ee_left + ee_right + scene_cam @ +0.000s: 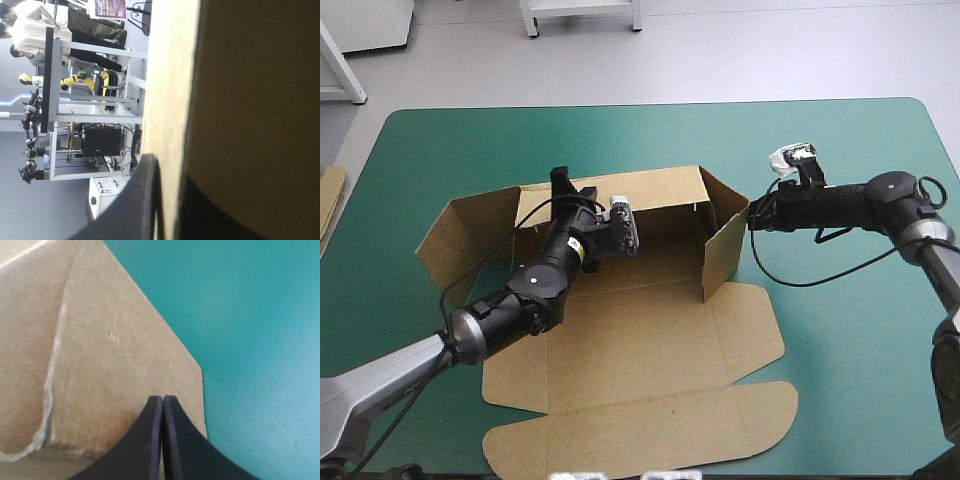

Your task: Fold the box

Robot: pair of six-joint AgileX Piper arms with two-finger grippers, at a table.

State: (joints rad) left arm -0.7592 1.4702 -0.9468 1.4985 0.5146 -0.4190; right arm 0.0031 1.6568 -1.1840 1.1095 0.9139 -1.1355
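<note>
Judged midway through raising the walls of the brown cut-cardboard box [650, 340], at the middle of the teal-green table cover [860, 330]. With the far wall [650, 190] and the right side wall [723, 245] upright, the left side flap [470, 230] splayed outward and only half raised, and the lid panel [640, 420] with its 2 rounded tabs flat toward the near edge.

Clamped on the far wall's top edge with the left gripper of 2 broad black curved fingers [560, 182]: in the left wrist view, 1 finger on each face and the pale board edge between.

Set against the outer face of the right side wall with the right gripper [753, 215]: in the right wrist view, both fingers together in 1 pointed arch, no board seen between them.

Next, probably: push the right side flap further inward with the right gripper, then tuck. Calls for a firm pinch on the far wall and a gentle push on the right wall so the crease does not buckle.

Smooth, flat cover under everything. At the table's left edge, a sliver of more brown board [330, 195]. Beyond the far edge, pale floor [720, 60] and white furniture.
</note>
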